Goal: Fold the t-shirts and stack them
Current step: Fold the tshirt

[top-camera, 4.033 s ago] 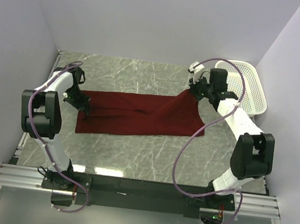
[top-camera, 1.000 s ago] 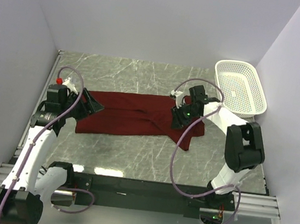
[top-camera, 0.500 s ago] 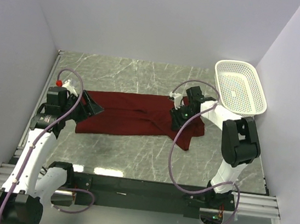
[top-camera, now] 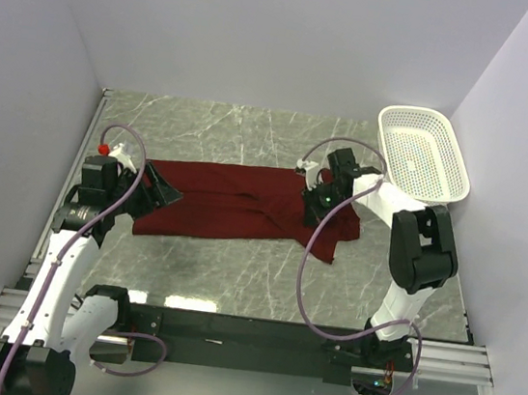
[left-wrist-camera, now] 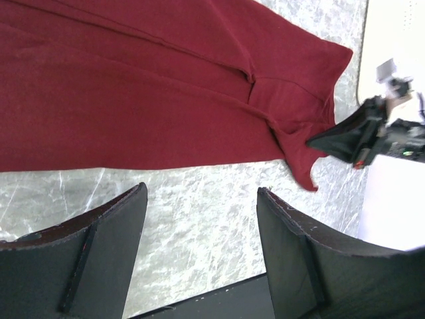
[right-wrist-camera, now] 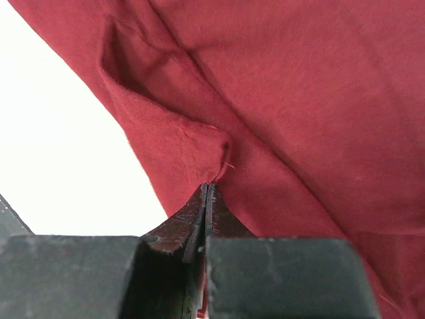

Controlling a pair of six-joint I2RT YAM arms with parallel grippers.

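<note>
Status: maroon t-shirt (top-camera: 234, 203) lies in a long band across the marble table (top-camera: 234, 276); right gripper (right-wrist-camera: 207, 191) clenched on it, left gripper (left-wrist-camera: 199, 199) released.
The cotton is judged light, limp and not slippery. It will drape and crease from any single pinch, so hold is best taken at hems or corners, at two points together. The right gripper's fingers press together on a small raised fold near the t-shirt's right end, where the cloth bunches toward the near edge. The left gripper hangs at the t-shirt's left end, fingers spread over bare table, cloth just beyond. A white basket (top-camera: 423, 160) stands apart at the far right.
</note>
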